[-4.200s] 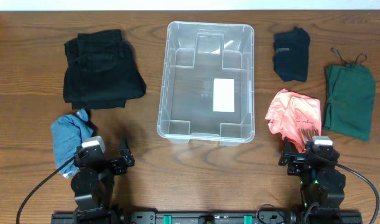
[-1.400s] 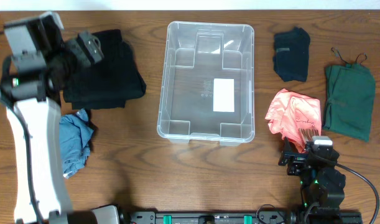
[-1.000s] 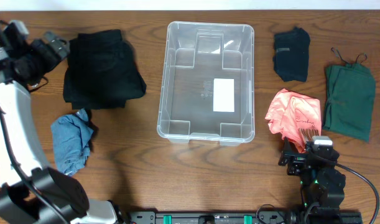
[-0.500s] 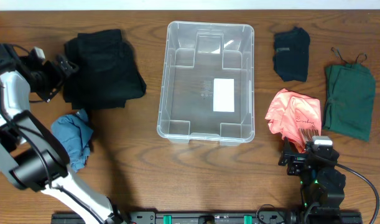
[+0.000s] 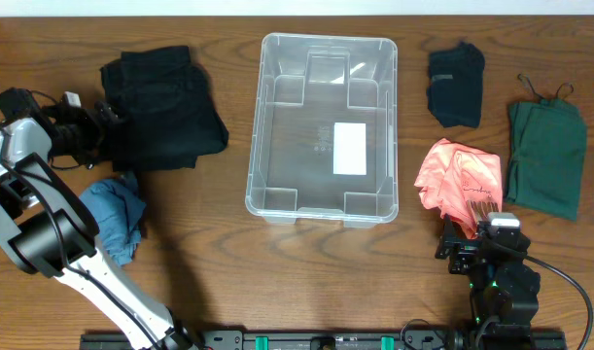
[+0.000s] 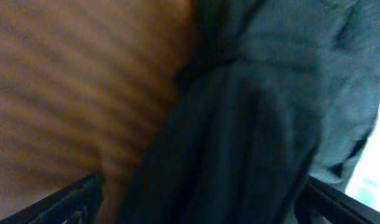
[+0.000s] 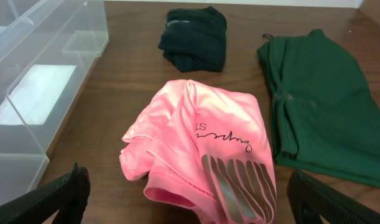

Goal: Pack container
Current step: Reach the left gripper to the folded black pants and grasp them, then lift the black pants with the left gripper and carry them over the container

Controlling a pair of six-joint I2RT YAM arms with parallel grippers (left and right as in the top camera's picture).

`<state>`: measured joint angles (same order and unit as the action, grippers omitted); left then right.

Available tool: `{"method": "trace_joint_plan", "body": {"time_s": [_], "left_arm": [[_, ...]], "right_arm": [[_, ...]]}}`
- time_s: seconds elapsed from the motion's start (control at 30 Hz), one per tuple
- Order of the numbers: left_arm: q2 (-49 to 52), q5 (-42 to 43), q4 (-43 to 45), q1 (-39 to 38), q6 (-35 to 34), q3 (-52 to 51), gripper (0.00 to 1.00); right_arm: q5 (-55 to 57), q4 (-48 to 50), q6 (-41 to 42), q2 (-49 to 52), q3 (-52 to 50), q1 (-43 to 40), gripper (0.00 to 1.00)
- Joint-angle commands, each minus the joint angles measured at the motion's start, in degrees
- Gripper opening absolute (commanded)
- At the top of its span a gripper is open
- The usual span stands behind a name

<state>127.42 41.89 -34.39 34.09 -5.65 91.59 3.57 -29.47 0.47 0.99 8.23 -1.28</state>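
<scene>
The clear plastic container (image 5: 273,117) stands empty at the table's middle, with a white label on its base; it also shows in the right wrist view (image 7: 28,112). My left gripper (image 5: 103,131) is open at the left edge of a folded black garment (image 5: 165,107). In the left wrist view, which is blurred, dark cloth (image 6: 239,143) fills the space between the wide jaws of the left gripper (image 6: 202,202). My right gripper (image 5: 469,233) is open and empty at the near edge of a pink garment (image 5: 462,180), which also shows in the right wrist view (image 7: 208,143).
A crumpled blue garment (image 5: 112,214) lies in front of the black one. A dark navy garment (image 5: 455,83) and a green garment (image 5: 546,156) lie right of the container, both also in the right wrist view, navy (image 7: 193,37) and green (image 7: 317,93).
My left arm has swung out from its rest at the front left, and its gripper has come down at the black garment's left edge. The right arm has not moved.
</scene>
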Motion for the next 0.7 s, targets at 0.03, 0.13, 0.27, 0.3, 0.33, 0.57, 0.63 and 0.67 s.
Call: {"method": "trace_joint_plan", "body": {"time_s": [0.03,0.13,0.27,0.3,0.33,0.57,0.63,0.67], "left_arm": [[4.50,5.95,2.91,-0.20,1.09,0.04,0.99],[4.87,7.19,5.16,-0.20,1.11,0.04,0.95],[4.90,7.26,6.36,-0.22,1.11,0.04,0.86],[4.90,7.48,6.49,-0.31,1.14,0.04,0.84],[4.90,7.93,6.69,-0.33,1.16,0.04,0.79],[4.76,19.93,9.05,-0.50,1.09,0.07,0.15],[4.31,25.57,10.16,-0.46,0.07,0.11,0.09],[3.89,27.19,10.47,-0.46,-1.11,0.20,0.06]], "right_arm": [[0.00,-0.09,0.79,-0.24,-0.11,-0.59,0.99],[0.02,-0.09,0.79,-0.24,-0.11,-0.59,0.99],[0.00,-0.09,0.79,-0.24,-0.11,-0.59,0.99],[0.02,-0.09,0.79,-0.24,-0.11,-0.59,0.99],[0.02,-0.09,0.79,-0.24,-0.11,-0.59,0.99],[0.02,-0.09,0.79,-0.24,-0.11,-0.59,0.99],[0.02,-0.09,0.79,-0.24,-0.11,-0.59,0.99],[0.02,-0.09,0.79,-0.24,-0.11,-0.59,0.99]]}}
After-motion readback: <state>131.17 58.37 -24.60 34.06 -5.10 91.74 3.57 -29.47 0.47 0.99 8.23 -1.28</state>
